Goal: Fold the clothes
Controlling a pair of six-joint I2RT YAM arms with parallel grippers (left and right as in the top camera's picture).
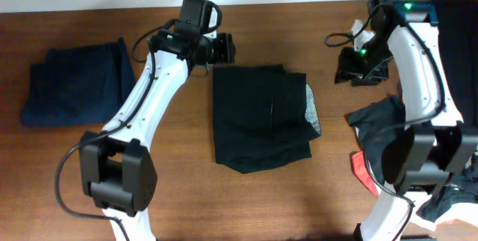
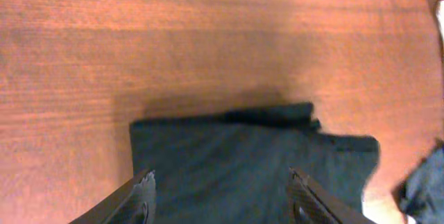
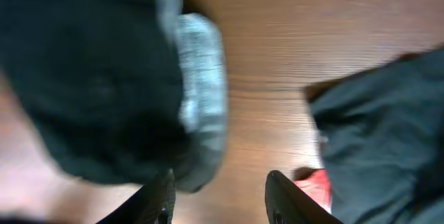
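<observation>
A black garment (image 1: 258, 118) lies folded in the table's middle; it fills the lower left wrist view (image 2: 250, 161) and the left of the right wrist view (image 3: 97, 78). A dark navy folded garment (image 1: 75, 84) lies at the far left. A heap of black clothes with red bits (image 1: 385, 133) lies at the right, also in the right wrist view (image 3: 381, 127). My left gripper (image 1: 224, 47) is open and empty high above the black garment's far edge (image 2: 218, 189). My right gripper (image 1: 360, 66) is open and empty over bare table between garment and heap (image 3: 218, 193).
A grey inner patch (image 3: 201, 78) shows at the black garment's right edge (image 1: 314, 110). A dark cloth (image 1: 455, 17) lies at the far right edge. The wooden table (image 1: 172, 166) runs to a white wall at the back.
</observation>
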